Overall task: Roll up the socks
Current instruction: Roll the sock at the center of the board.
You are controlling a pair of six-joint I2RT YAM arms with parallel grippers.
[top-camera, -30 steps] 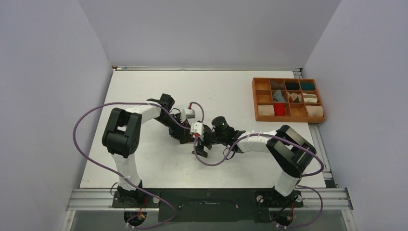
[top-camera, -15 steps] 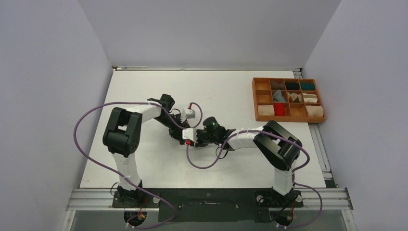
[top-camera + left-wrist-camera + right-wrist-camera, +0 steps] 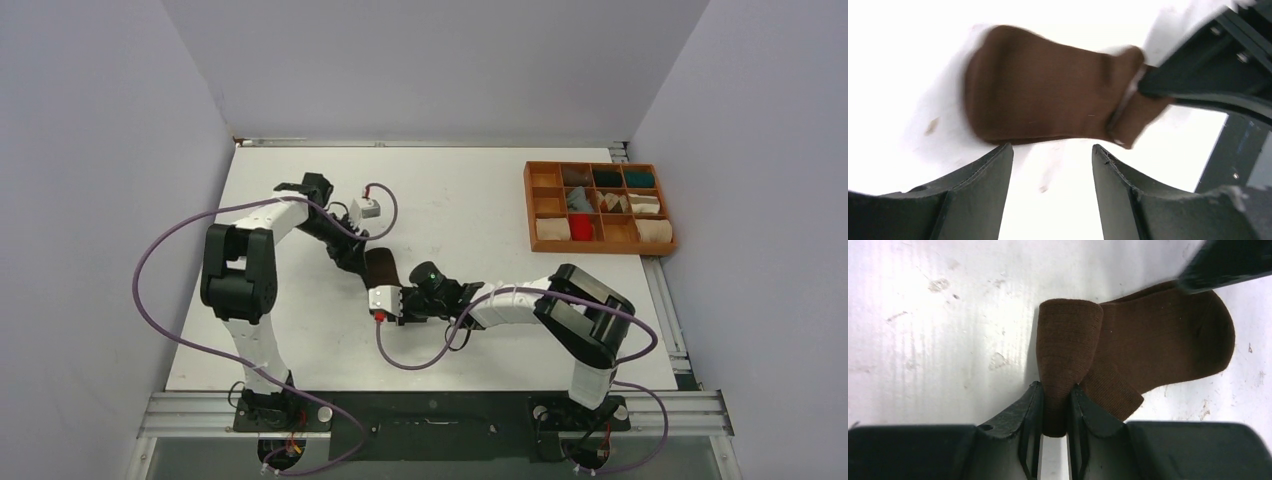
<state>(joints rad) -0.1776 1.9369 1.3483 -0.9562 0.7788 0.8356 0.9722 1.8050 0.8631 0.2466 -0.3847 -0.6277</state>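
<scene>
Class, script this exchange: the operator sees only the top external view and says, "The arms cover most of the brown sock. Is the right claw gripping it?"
Observer: Yes. In the right wrist view the right claw is pinched on a doubled-over fold of the brown sock.
Operator: And the left claw?
Observer: The left claw is open with nothing between its jaws; the sock lies just beyond the tips.
Operator: Is the sock rolled up?
Observer: No. Only one end is folded over; the rest lies flat on the table.
</scene>
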